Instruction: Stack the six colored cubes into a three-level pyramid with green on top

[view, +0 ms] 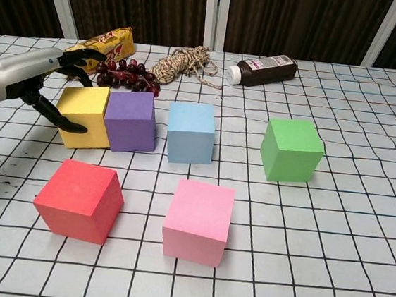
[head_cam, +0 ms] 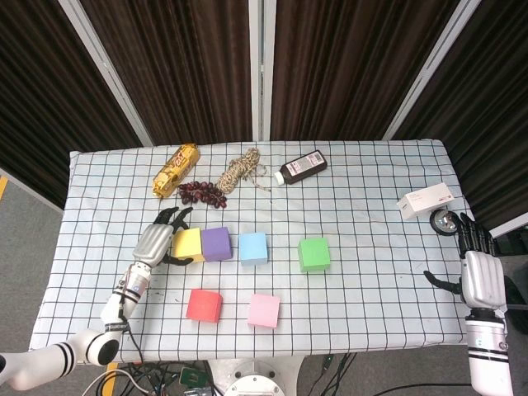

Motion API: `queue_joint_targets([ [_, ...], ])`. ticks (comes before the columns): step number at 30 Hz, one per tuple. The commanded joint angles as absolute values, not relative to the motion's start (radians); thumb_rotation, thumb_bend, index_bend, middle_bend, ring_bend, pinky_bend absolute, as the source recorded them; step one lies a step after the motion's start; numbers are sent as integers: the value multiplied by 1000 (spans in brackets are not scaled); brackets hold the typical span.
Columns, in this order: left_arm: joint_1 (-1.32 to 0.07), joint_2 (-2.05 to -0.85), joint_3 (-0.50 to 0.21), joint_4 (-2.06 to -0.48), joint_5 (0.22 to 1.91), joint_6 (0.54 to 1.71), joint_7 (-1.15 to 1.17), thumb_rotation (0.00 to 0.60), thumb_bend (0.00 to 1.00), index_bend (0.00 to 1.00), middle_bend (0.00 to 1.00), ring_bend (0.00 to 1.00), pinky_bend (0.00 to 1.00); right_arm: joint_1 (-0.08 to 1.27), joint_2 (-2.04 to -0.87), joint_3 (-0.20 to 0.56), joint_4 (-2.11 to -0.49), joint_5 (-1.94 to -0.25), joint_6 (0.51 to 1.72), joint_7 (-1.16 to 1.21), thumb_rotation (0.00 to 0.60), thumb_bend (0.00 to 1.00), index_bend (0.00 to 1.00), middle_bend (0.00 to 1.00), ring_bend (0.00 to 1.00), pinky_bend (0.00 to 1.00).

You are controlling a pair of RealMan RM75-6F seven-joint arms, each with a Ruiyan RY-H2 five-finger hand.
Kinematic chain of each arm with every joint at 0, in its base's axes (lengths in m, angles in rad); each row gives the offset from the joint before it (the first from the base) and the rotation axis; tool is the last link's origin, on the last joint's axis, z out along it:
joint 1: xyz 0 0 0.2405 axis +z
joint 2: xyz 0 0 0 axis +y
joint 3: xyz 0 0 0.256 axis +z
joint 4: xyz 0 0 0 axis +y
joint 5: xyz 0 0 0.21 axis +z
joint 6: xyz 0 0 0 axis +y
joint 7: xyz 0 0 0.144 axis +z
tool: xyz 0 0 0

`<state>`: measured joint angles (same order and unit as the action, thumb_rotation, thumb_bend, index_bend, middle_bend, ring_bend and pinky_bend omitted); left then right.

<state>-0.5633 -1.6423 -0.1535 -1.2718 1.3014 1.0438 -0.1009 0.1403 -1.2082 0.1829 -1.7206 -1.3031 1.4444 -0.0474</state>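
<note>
Six cubes sit on the checked cloth. Yellow (head_cam: 187, 243), purple (head_cam: 215, 243) and blue (head_cam: 253, 247) form a row, with green (head_cam: 313, 254) apart to the right. Red (head_cam: 204, 304) and pink (head_cam: 263, 310) lie nearer the front. My left hand (head_cam: 157, 239) wraps the yellow cube (view: 88, 116) from its left side, fingers over the back and thumb on the front-left face. That cube leans slightly against the purple one (view: 130, 119). My right hand (head_cam: 477, 268) hangs off the table's right edge, fingers apart and empty; the chest view does not show it.
Along the back lie a gold snack pack (head_cam: 176, 169), dark grapes (head_cam: 202, 192), a coil of rope (head_cam: 241, 170) and a brown bottle (head_cam: 301, 167) on its side. A white box (head_cam: 425, 201) sits at the right edge.
</note>
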Motion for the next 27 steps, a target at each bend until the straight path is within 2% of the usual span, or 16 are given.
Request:
queue_joint_targets([
  [1, -561, -1643, -152, -1271, 1303, 1046, -106, 600, 94, 43, 402, 26, 34, 141, -1209, 183, -1720, -1302, 1444, -47, 600, 26, 0, 0, 0, 0],
  [27, -553, -1675, -147, -1265, 1315, 1072, -91, 600, 95, 43, 406, 32, 31, 140, -1208, 183, -1719, -1303, 1443, -46, 600, 24, 0, 0, 0, 0],
])
